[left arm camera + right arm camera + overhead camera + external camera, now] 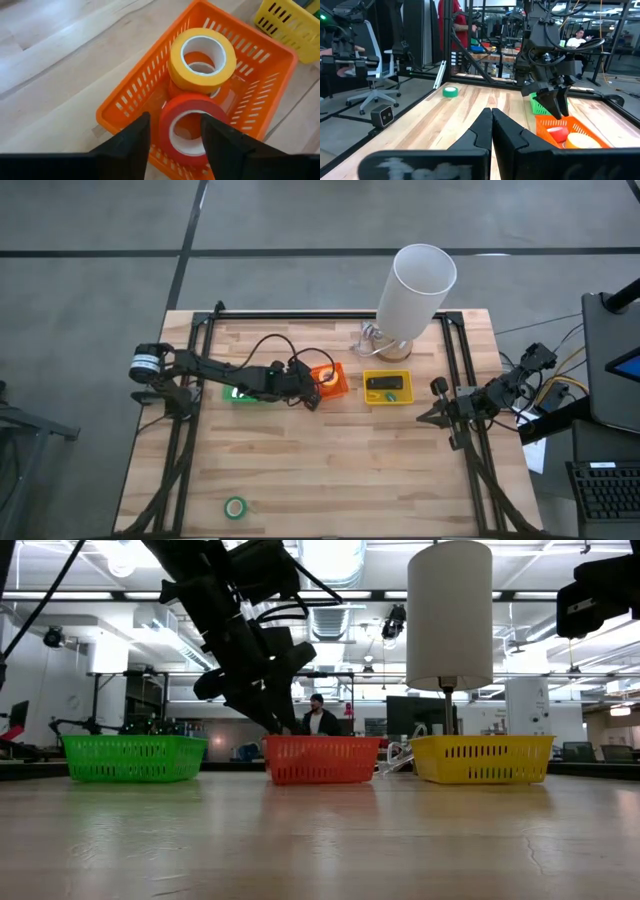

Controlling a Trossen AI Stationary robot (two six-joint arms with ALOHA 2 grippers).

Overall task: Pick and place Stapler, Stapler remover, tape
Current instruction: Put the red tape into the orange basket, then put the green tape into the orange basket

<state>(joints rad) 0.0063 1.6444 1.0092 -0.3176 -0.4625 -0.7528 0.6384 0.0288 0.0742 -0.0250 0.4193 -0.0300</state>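
My left gripper [172,135] hangs open over the orange bin [330,380], fingers slanting down into it. Below the fingers a red tape roll [187,125] lies tilted in the bin against its near wall. A yellow tape roll [202,60] rests behind it on another roll. A green tape roll [236,507] lies flat on the table near the front edge. The dark stapler [383,383] lies in the yellow bin [388,388]. I cannot make out the stapler remover. My right gripper [425,418] waits shut at the table's right edge.
A green bin [243,393] stands left of the orange one, under my left arm. A tall white lamp [415,290] stands at the back, behind the yellow bin. A black frame runs along the table's edges. Bare wood lies between the bins and the front edge.
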